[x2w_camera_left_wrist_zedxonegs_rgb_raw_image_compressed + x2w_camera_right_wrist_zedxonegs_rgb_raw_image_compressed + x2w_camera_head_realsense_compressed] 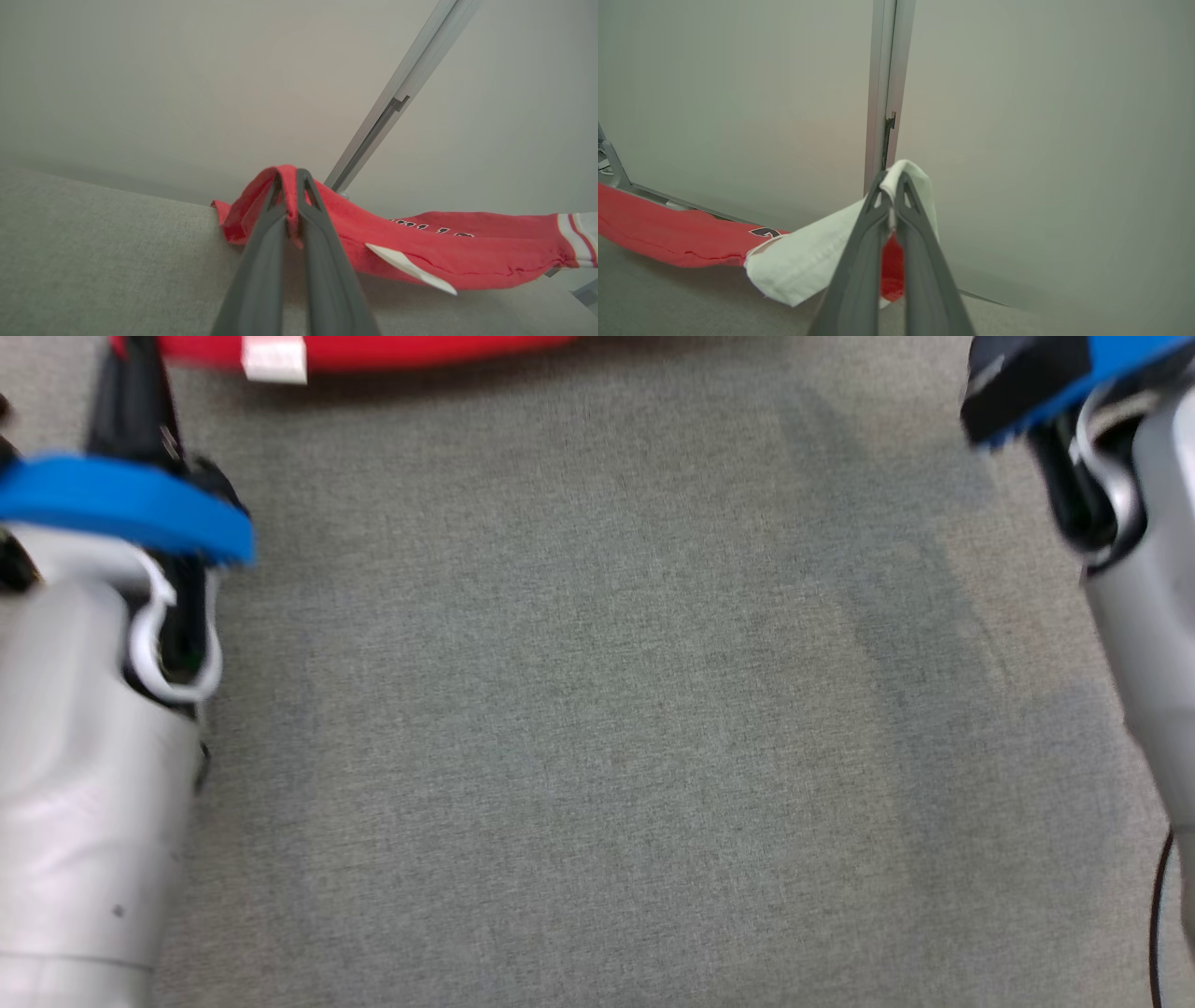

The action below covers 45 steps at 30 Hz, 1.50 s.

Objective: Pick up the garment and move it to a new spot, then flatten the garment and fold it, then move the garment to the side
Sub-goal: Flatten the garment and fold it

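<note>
head camera looks straight down; both low wrist cameras share the garment (420, 252).

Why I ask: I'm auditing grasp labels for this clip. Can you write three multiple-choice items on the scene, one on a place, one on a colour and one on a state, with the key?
1. In the head view, the garment lies:
A) along the top edge
B) along the bottom edge
C) in the middle

2. The fabric in the right gripper is mostly:
A) blue
B) black
C) white

3. The left gripper is:
A) open above the garment
B) shut on the garment
C) shut on nothing

Key:
1 A, red cloth runs along the top edge.
2 C, white cloth drapes over its tip.
3 B, it pinches a red fold.
</note>
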### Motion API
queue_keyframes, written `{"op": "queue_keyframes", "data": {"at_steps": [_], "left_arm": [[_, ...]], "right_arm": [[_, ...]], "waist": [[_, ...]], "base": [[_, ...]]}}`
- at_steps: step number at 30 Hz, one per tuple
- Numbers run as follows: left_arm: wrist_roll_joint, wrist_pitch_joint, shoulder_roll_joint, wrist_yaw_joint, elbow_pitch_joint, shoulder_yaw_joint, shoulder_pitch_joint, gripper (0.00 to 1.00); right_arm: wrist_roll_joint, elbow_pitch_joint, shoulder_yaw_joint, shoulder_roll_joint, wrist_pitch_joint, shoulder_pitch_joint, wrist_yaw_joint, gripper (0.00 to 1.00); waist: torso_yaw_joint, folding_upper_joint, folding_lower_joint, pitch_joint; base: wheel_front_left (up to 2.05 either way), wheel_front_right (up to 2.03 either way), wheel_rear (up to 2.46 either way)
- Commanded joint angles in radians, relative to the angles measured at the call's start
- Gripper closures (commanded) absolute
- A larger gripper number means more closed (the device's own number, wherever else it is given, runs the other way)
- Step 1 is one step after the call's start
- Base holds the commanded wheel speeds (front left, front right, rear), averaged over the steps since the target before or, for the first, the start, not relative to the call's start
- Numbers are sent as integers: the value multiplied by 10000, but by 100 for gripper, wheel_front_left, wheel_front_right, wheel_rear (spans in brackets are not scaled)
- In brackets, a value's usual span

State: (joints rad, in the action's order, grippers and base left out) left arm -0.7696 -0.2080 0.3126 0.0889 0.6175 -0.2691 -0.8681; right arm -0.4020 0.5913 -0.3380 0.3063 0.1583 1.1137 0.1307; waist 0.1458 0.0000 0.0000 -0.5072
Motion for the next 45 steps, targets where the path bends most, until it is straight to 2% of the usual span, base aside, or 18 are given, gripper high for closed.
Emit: {"op": "queue_keyframes", "data": {"at_steps": [1,3,7,13,18,23,27,31,36,40,45], "left_arm": [[116,-102,1,27,66,-32,120,100],[753,-221,101,-10,404,-575,629,100],[1177,-426,-197,-178,917,-1048,1645,100],[1184,-526,-296,-431,1020,-1089,3459,100],[1020,-408,-172,-643,368,-1139,5033,100],[1363,191,227,-1343,-947,-1471,6328,100],[1616,977,806,-1969,-2343,-1663,7240,100],[1718,1903,1442,-2672,-3865,-1708,8264,100],[1781,2893,2078,-3423,-5742,-1691,9307,100],[1845,3410,2266,-3609,-6742,-1834,9405,100],[1905,3908,2221,-3501,-7060,-2050,8820,100]], "right_arm": [[-114,51,78,54,-122,-289,2,100],[-432,179,483,10,-526,-1074,2,100],[-852,234,1257,-168,-1751,-2915,3,100],[-457,-896,2768,-645,-3633,-5796,2,100],[404,-3105,4152,-1603,-5372,-8305,2,100],[1048,-5807,5113,-2329,-7583,-10494,2,100],[1390,-7698,5556,-2516,-9117,-11834,0,100],[1176,-8886,5813,-2547,-10019,-12663,0,100],[1057,-9683,6019,-2549,-10493,-13071,2,100],[1232,-9783,5888,-2554,-10453,-12766,2,100],[1648,-9461,5332,-2554,-10274,-11825,3,100]], "waist": [[-93,0,0,186],[-205,0,0,473],[-494,0,0,1357],[-676,0,0,2645],[-739,0,0,3417],[-827,0,0,3724],[-858,0,0,3766],[-847,0,0,3784],[-835,0,0,3722],[-855,0,0,3627],[-865,0,0,3460]], "base": [[0,0,0],[0,0,0],[0,0,0],[0,0,0],[0,0,0],[0,0,0],[0,0,0],[0,0,0],[0,0,0],[0,0,0],[0,0,0]]}}
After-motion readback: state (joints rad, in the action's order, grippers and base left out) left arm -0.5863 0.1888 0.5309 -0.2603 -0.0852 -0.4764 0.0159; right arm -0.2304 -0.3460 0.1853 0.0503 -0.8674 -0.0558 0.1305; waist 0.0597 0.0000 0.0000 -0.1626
